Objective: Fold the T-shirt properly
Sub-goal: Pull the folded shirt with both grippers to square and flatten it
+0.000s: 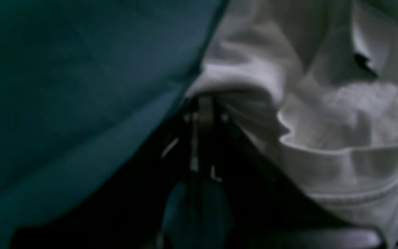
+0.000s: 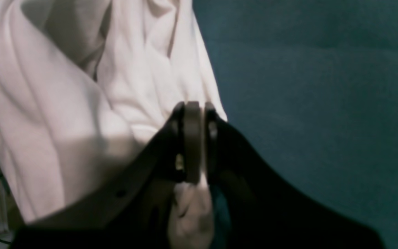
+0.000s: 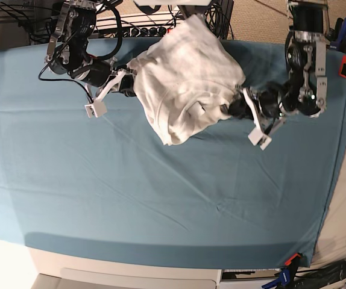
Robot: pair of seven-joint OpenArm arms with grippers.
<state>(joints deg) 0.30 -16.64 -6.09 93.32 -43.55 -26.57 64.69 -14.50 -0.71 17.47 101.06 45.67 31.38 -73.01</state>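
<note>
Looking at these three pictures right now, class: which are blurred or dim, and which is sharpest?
Left wrist view: dark and soft, the T-shirt blurred, the left gripper nearly lost in shadow. Right wrist view: brighter, but soft, a shadow across the cloth beside the right gripper. Base view: sharpest and evenly lit, the teal table cloth clear.

Two robot arms reach inward from opposite sides, forearms low and roughly level. The left hand [image 1: 204, 103] is clamped tight on white fabric; the right hand [image 2: 195, 110] is likewise pinched closed on cloth.
</note>
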